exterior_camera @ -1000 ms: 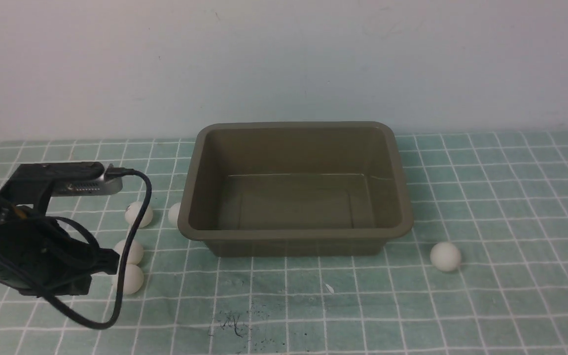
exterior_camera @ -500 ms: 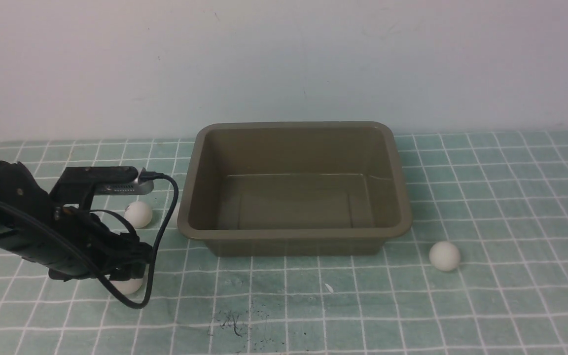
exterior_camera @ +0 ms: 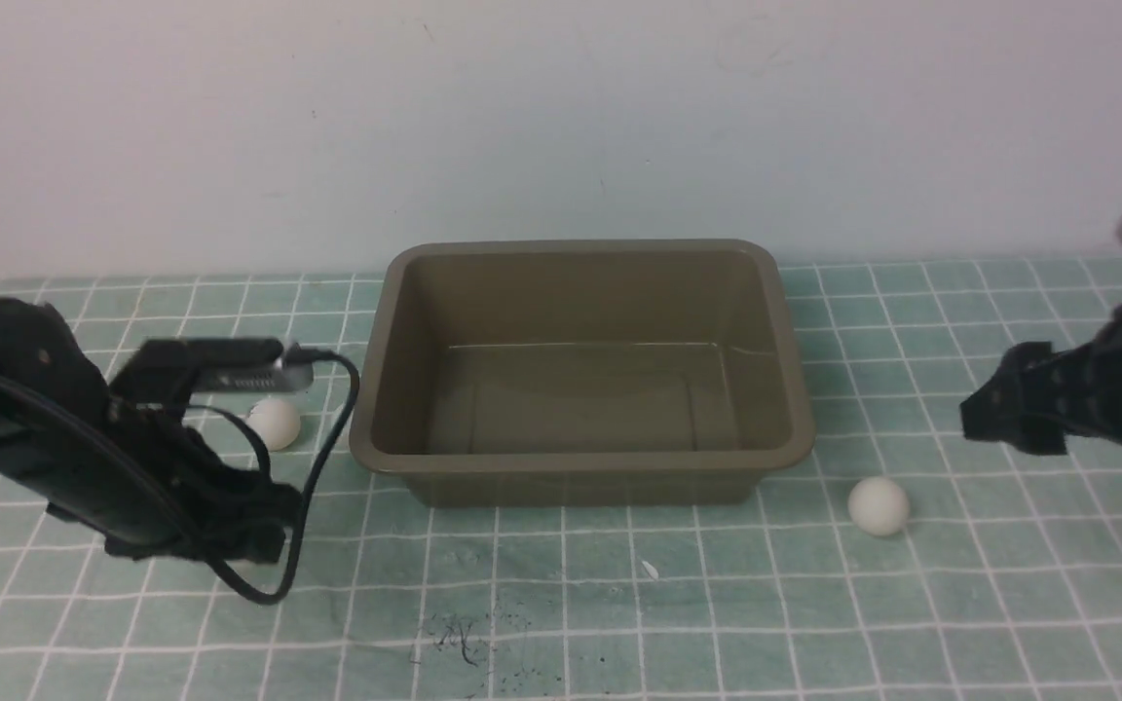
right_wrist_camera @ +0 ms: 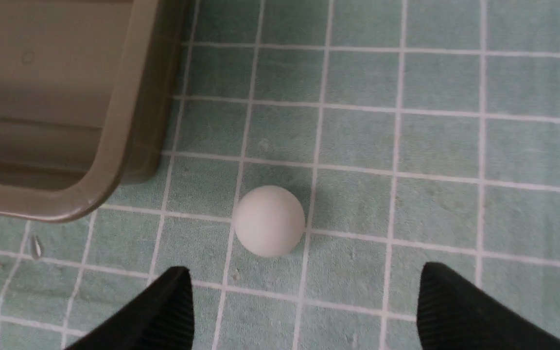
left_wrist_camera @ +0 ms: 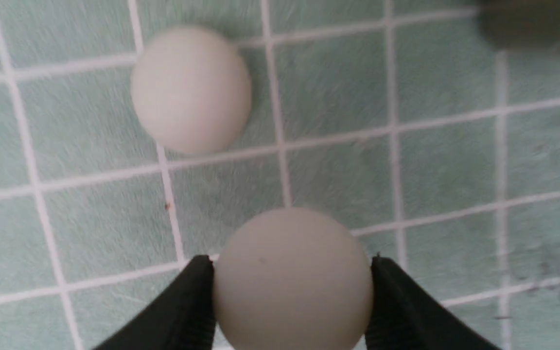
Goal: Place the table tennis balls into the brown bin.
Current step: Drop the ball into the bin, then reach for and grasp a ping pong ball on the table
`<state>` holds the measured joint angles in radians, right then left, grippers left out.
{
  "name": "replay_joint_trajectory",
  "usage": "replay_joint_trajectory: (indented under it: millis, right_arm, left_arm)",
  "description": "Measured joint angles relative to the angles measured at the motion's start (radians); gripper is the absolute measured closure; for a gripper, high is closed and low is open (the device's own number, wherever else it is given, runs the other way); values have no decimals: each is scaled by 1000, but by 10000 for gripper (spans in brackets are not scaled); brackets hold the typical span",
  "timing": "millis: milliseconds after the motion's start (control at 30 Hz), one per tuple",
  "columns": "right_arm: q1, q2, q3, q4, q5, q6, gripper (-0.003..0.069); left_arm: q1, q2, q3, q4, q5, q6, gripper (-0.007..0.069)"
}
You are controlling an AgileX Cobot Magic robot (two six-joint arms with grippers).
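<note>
Olive-brown rectangular plastic bin with rounded corners and flared rim [exterior_camera: 582, 465] stands upright near the far edge of the green, white-gridded table [exterior_camera: 717, 633], just in front of the pale wall [exterior_camera: 561, 117]. Left hand [left_wrist_camera: 292, 272]: clasping a matte white plastic ball [left_wrist_camera: 293, 301], one finger against each side. A second matte white ball [left_wrist_camera: 191, 90] lies on the table near the gripped one, apart from it. Front view: another small white ball [exterior_camera: 275, 423], partly covered by the black arm and cable, sits on the table between the far edge and the left hand. The thick black cable [exterior_camera: 303, 511] loops past the left hand toward the bin's left side, obstructing this area. Right hand [right_wrist_camera: 305, 277]: released, fingers wide apart, above the table; nothing gripped. A lone white ball [right_wrist_camera: 269, 221] rests on the table near the bin's near right corner, apart from it. Dark smudges [exterior_camera: 464, 638] and a small pale fleck [exterior_camera: 651, 570] mark the table on the near side of the bin.
</note>
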<state>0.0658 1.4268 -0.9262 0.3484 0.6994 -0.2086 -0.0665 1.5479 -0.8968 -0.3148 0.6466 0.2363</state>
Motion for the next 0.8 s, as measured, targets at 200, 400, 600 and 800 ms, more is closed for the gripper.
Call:
replay_joint_trajectory:
  millis: [200,400,600,800]
  right_arm:
    - [59,200,-74,3,-36,-9,68]
    - [111,389,-136,8,-52,24,78]
    - [111,425,-139,-37,3,47,320]
    - [125,252,-214,-10,100,100,297]
  left_arm:
    - [-42,-125,-148,-58,6,27,279]
    - [-141,58,-333,-113,48,45,277]
    - [-196,309,-536,-105,199,22,119]
    - [-159,319,-678,-10,388,-49,351]
